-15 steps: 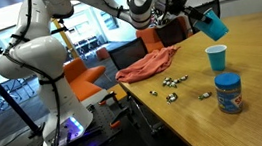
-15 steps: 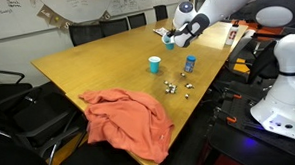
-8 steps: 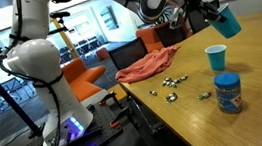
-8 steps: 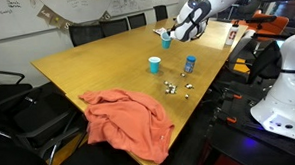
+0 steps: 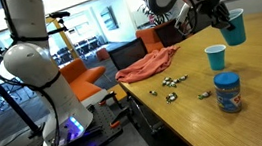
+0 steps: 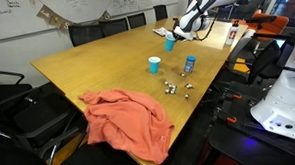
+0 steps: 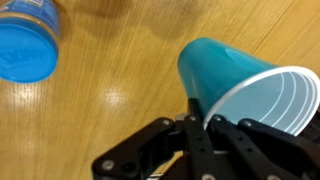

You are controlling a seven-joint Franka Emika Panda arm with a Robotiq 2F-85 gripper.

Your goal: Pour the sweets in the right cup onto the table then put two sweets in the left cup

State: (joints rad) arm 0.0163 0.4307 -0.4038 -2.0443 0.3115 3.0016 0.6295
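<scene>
My gripper (image 7: pixel 203 122) is shut on the rim of the right cup (image 7: pixel 232 72), a teal one, and holds it tilted in the air above the table (image 5: pixel 246 109). Its pale inside faces the wrist camera and no sweets show in it. In an exterior view the right cup (image 5: pixel 234 27) hangs at the gripper (image 5: pixel 219 20), above and behind the left cup (image 5: pixel 217 57), which stands upright. Several sweets (image 5: pixel 174 84) lie scattered on the wood near the table's edge. The left cup (image 6: pixel 155 64) and the sweets (image 6: pixel 175 88) also show from the opposite side.
A blue lidded jar (image 5: pixel 228 92) stands close to the left cup, its lid (image 7: pixel 24 40) under the wrist camera. A salmon cloth (image 5: pixel 150 66) lies bunched at the table's end. Black chairs (image 6: pixel 105 30) line the far edge, and the robot base (image 5: pixel 35 70) stands beside the table.
The arm has moved the right cup a little sideways and down above the table. The sweets, the jar and the left cup have not moved.
</scene>
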